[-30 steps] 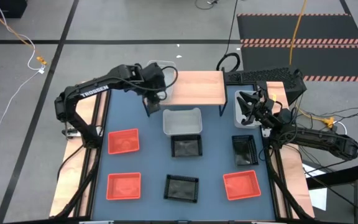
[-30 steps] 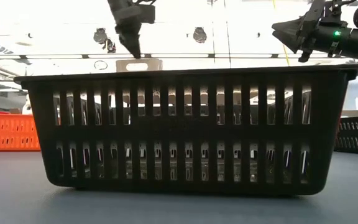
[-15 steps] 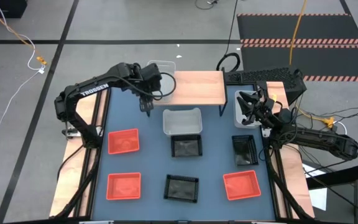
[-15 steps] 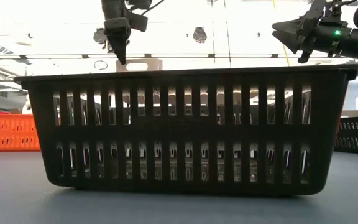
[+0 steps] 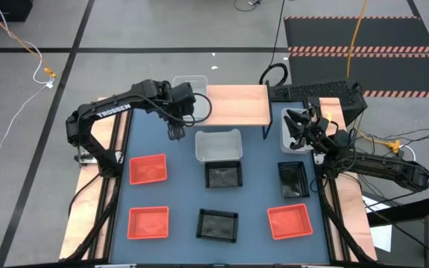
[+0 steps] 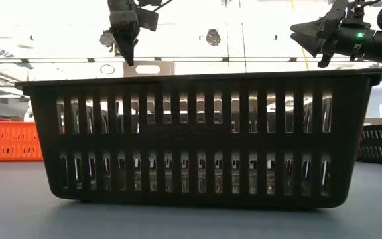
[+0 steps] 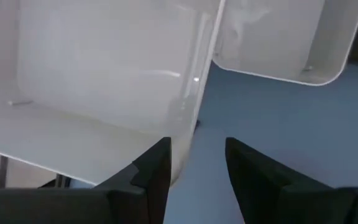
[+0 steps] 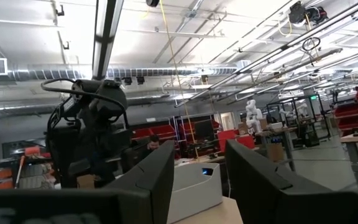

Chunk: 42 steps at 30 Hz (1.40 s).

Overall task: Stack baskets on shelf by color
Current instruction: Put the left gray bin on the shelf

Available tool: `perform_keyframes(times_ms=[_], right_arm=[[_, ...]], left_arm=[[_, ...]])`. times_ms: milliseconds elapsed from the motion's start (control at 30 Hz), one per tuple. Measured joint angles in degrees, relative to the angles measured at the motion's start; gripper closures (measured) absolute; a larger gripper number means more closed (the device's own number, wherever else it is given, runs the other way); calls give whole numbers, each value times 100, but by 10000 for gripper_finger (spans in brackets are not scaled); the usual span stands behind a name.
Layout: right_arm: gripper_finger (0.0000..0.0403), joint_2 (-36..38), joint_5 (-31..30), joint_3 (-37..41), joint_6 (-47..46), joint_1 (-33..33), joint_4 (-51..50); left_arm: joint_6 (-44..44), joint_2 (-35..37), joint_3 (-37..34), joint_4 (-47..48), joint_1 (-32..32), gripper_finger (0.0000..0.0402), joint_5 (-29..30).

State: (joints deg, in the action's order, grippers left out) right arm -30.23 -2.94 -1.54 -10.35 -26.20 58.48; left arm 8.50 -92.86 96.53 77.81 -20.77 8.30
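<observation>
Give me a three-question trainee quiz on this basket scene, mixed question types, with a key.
1. True or false: three red baskets sit on the blue table top.
2. Multiple choice: the left gripper is nearest to (A) a red basket, (B) the white basket on the shelf's left end, (C) a black basket.
3. Fill in: the white basket in the table's middle lies directly beside the ____.

Key:
1. True: two on the left, one on the right.
2. B
3. shelf
</observation>
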Motion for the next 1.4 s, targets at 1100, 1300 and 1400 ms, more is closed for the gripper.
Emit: perform_keyframes(times_ms=[1100,1300,1400], right_arm=[[264,-30,624,0,-1026,62,-142],[264,-55,616,0,-1042,283,-132],[264,-55,614,0,-1050,374,-131]], left_arm=[[1640,120,24,-810,114,216,1396],[2114,103,24,-523,-502,232,31],[2090,85,24,-263,-678,242,-112]])
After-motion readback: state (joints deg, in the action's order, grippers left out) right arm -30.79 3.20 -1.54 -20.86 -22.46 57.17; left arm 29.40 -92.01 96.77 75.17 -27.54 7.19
